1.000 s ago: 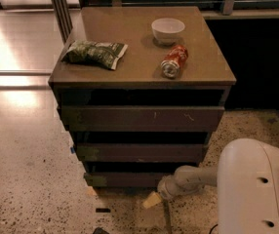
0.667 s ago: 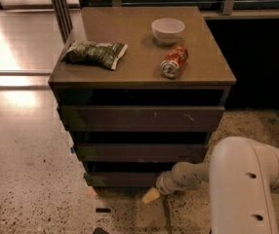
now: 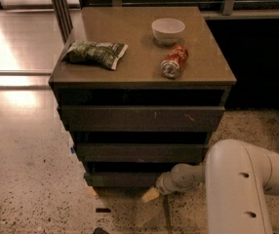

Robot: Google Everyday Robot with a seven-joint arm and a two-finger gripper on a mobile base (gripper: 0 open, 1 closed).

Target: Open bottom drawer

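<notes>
The bottom drawer (image 3: 122,179) is the lowest and narrowest of three dark-brown flat fronts in the cabinet, low in the camera view. Its front stands slightly out, with a dark gap above it. My gripper (image 3: 150,194) reaches in from the right on a white arm, close to the floor, at the lower right end of that drawer front. Its pale tip lies just below the front's bottom edge.
The middle drawer front (image 3: 139,151) and the wide top front (image 3: 140,118) stack above. On the cabinet top lie a green snack bag (image 3: 94,53), a white bowl (image 3: 168,30) and a red can (image 3: 174,61) on its side. Speckled floor surrounds the cabinet.
The white arm has swung further left and fills more of the lower right. The gripper stays low at the bottom drawer's right end.
</notes>
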